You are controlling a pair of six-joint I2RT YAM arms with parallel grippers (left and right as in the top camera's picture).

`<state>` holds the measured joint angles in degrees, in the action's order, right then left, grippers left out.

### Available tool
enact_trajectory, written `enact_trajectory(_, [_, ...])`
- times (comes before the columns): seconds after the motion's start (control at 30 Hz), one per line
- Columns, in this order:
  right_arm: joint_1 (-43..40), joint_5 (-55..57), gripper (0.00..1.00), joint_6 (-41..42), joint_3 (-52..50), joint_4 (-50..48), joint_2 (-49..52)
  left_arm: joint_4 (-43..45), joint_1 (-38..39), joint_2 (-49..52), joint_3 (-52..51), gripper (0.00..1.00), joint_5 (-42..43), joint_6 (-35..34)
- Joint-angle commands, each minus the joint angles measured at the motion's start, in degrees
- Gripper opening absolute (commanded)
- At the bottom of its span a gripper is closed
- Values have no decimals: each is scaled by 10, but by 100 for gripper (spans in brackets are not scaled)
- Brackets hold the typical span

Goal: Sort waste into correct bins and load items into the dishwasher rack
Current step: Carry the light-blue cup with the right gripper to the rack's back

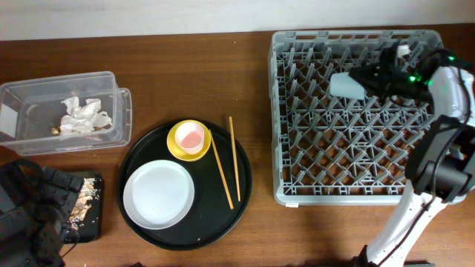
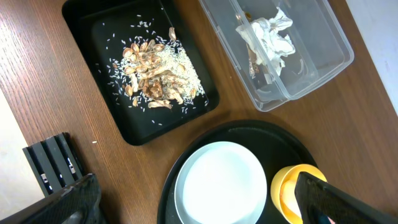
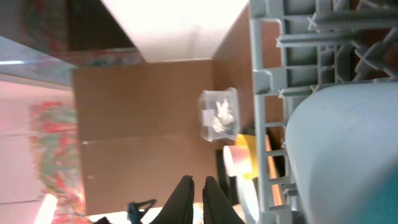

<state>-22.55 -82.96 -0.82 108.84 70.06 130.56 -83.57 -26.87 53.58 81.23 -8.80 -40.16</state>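
The clear box (image 1: 119, 111) at far left holds crumpled white tissue (image 1: 83, 116) with a bit of gold. The flat black tray (image 1: 93, 215) holds beige food scraps (image 1: 87, 194). The grey-white plate (image 1: 159, 194), the yellow bowl (image 1: 177, 150) with the pink cup (image 1: 190, 136) inside it, and two chopsticks (image 1: 221, 169) lie on the round black tray. The light blue cup (image 1: 345, 84) lies in the grey rack (image 1: 349, 148). My right gripper (image 1: 369, 79) is shut just beside the cup (image 3: 339, 155). My left gripper (image 2: 202, 208) is open and empty, high above the table.
The large round black tray (image 1: 223, 222) sits mid-table between the bins and the rack. My left arm (image 1: 30, 215) covers the table's front left corner and part of the flat tray. The right arm's base (image 1: 438, 170) stands in front of the rack.
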Motion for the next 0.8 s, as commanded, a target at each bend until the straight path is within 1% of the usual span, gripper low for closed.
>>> enact_trajectory(0.0, [2, 132, 9, 19, 1, -6, -1, 1, -3, -1, 5, 100, 0, -3])
enact_trajectory(0.07, [-7, 212, 10, 17, 1, -5, -15, 1, -3, -1, 5, 99, 0, -3])
enact_trajectory(0.13, [-13, 257, 11, 5, 4, -6, -49, 1, -3, -1, 5, 99, 0, -3])
enact_trajectory(0.2, [-18, 297, 17, -5, 24, -6, -94, 1, -3, -1, 5, 99, 0, -3])
enact_trajectory(0.23, [-20, 319, 23, -4, 35, -6, -114, 1, -3, -1, 5, 99, 0, -3])
enact_trajectory(0.27, [-20, 332, 25, -4, 41, -6, -124, 1, -3, -1, 5, 99, 0, -3])
enact_trajectory(0.33, [-20, 382, 32, 25, 47, -9, -136, 1, -3, -1, 5, 99, 0, -3])
enact_trajectory(0.4, [-19, 388, 33, 28, 47, -6, -133, 1, -3, -1, 5, 99, 0, -3])
enact_trajectory(0.47, [-11, 369, 32, 26, 47, 1, -131, 1, -3, -1, 5, 100, 0, -3])
enact_trajectory(0.57, [12, 362, 33, 26, 47, 5, -131, 1, -3, -1, 5, 100, 0, -3])
enact_trajectory(0.6, [19, 377, 32, 26, 47, 4, -131, 1, -3, -1, 5, 100, 0, -3])
enact_trajectory(0.63, [25, 421, 32, 43, 47, -3, -131, 1, -3, -1, 5, 99, 0, -3])
enact_trajectory(0.67, [27, 477, 33, 78, 47, -16, -131, 1, -3, -1, 5, 99, 0, -3])
enact_trajectory(0.7, [24, 504, 35, 94, 47, -28, -131, 1, -3, -1, 5, 100, 0, -3])
enact_trajectory(0.73, [11, 498, 43, 93, 47, -47, -131, 1, -3, -1, 5, 99, 0, -3])
enact_trajectory(0.77, [-7, 461, 48, 92, 47, -61, -131, 1, -3, -1, 5, 99, 0, -3])
